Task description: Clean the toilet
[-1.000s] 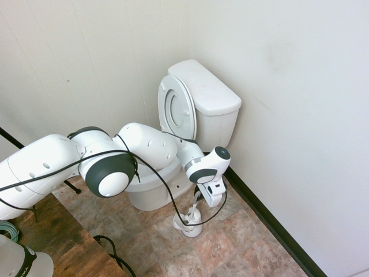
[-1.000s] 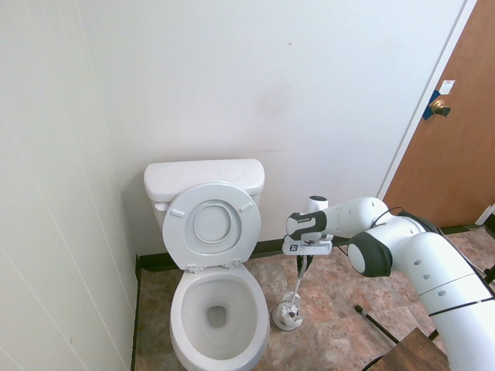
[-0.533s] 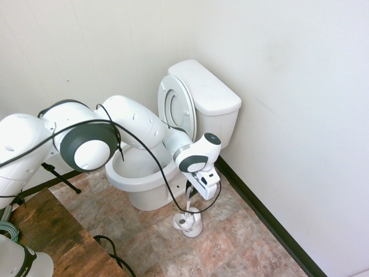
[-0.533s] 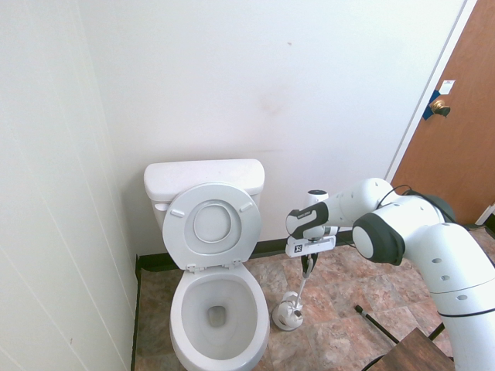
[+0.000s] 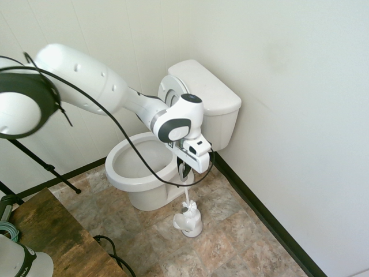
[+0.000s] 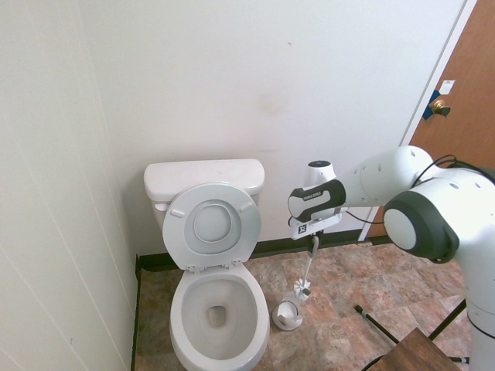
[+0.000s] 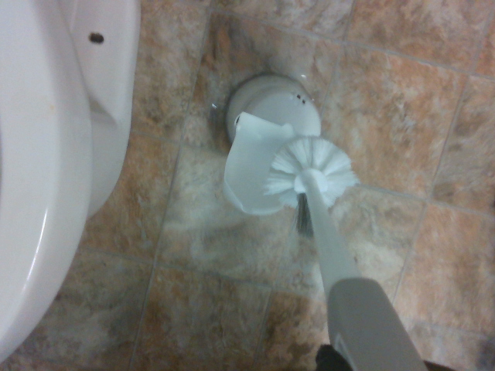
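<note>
White: one toilet point(image 6: 209, 255), one brush point(image 6: 306, 272), one holder point(image 6: 288, 315), one claw point(image 6: 314, 241).

Bathroom: white toilet point(image 6: 209, 263) w/ tank against wall, brush holder point(image 6: 287, 314), stone-look tile floor point(image 6: 363, 278), wood door point(image 6: 456, 139).

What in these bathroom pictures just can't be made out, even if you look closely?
- Gripper fingers: too small in the second exterior view, hidden under the wrist in the first.
- Toilet brush handle top: cut off by the wrist view's edge.
- Toilet bowl inside: partly hidden by the arm in the first exterior view.
- Brush holder inside: too small in both exterior views.
</note>
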Controlling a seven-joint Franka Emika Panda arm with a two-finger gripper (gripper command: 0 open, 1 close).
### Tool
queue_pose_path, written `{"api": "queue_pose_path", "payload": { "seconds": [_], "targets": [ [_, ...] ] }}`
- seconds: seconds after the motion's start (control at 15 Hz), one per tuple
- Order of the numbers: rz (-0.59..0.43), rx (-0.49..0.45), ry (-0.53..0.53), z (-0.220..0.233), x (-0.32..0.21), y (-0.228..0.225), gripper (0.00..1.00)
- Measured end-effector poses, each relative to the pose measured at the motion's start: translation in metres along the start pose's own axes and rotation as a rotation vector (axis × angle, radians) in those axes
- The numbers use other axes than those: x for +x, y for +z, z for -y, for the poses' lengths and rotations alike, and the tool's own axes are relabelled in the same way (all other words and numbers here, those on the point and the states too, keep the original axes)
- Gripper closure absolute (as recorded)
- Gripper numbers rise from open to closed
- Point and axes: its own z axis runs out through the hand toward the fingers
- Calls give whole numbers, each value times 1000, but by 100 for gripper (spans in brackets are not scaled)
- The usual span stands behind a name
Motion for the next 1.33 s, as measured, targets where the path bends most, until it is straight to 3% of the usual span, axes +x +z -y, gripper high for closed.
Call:
{"api": "queue_pose_path", "payload": {
  "seconds": [0.27,0.53,0.87,1.33],
  "targets": [
    [-58,55,-91,-5,-74,-67,100],
    [-103,102,-202,24,-174,-142,100],
    [-104,189,-296,23,-293,-245,100],
    [-57,211,-317,108,-309,-181,100]
  ]
}}
